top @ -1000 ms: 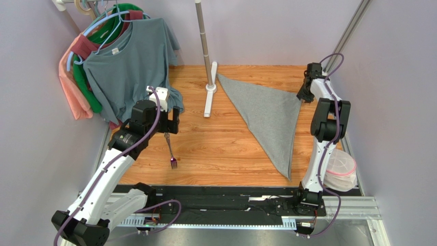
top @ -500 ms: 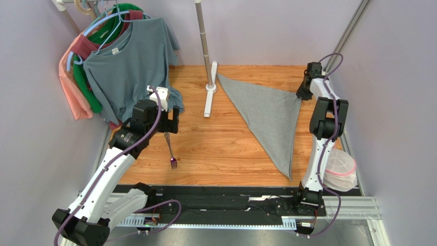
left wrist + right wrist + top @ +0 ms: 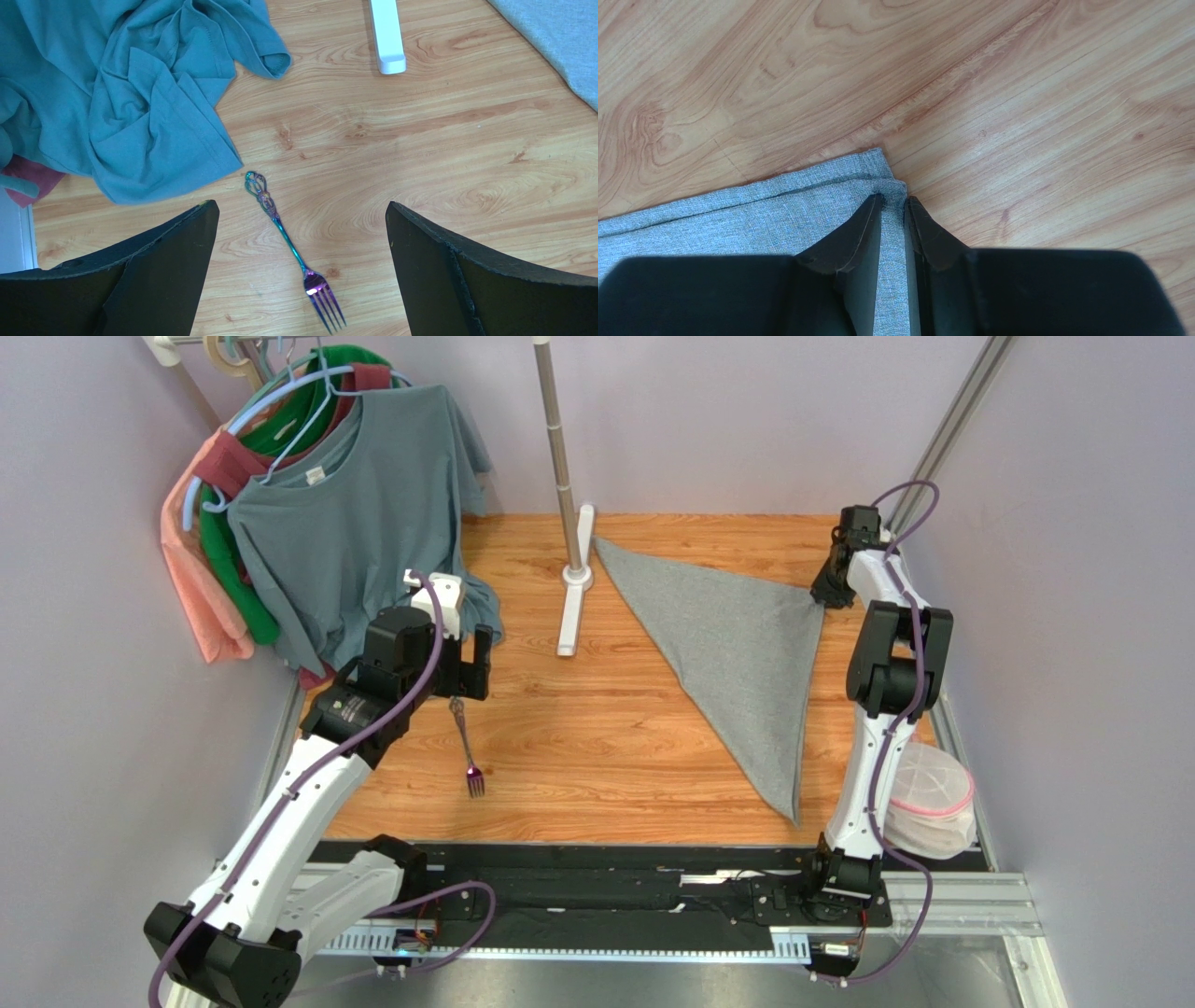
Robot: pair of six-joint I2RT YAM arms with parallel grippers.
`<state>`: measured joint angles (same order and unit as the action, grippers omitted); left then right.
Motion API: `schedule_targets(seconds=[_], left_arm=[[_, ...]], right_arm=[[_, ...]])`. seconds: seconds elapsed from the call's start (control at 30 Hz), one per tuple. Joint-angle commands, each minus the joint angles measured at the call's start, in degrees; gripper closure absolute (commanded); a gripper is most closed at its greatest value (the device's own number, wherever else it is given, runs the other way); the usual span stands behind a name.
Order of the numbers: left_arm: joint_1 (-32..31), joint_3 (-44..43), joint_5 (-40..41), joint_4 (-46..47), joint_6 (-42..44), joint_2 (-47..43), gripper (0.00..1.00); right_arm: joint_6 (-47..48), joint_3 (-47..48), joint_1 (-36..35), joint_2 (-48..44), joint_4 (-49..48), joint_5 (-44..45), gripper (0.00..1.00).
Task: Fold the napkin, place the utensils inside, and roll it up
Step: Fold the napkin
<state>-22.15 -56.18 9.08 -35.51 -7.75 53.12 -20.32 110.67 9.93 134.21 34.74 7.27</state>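
Observation:
The grey napkin lies folded into a triangle on the right half of the wooden table. My right gripper is closing on its far right corner, and the cloth shows between the jaws of that gripper. The slim iridescent fork lies on the bare wood at the left, tines toward the near edge. My left gripper hovers open above it. In the left wrist view the fork lies between the wide-apart jaws of the gripper, not touched.
A blue-grey T-shirt and other shirts hang at the far left, with a hem draped on the table next to the fork. A pole on a white base stands at the back centre. A mesh container sits by the right arm.
My right gripper has shifted very slightly with the napkin corner in it. The left gripper and the fork stay as they were.

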Motion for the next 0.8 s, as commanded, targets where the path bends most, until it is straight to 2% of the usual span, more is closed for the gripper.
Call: schedule_targets(seconds=[0.0, 0.17, 0.4, 0.77], left_arm=[[-0.26, -1.56, -0.56, 1.05, -0.34, -0.12, 0.02], [-0.26, -1.56, -0.47, 1.05, -0.34, -0.13, 0.02], [-0.35, -1.65, -0.91, 1.14, -0.34, 0.49, 0.02], [-0.26, -1.56, -1.08, 1.05, -0.34, 1.02, 0.02]], right_arm=[[0.1, 1.3, 0.53, -1.32, -2.84, 0.29, 0.82], [0.54, 0.51, 0.53, -1.76, -3.36, 0.73, 0.91], [2.21, -0.9, 0.17, -3.96, -5.82, 1.17, 0.96], [5.2, 0.16, -0.62, -3.7, -9.34, 0.56, 0.96]])
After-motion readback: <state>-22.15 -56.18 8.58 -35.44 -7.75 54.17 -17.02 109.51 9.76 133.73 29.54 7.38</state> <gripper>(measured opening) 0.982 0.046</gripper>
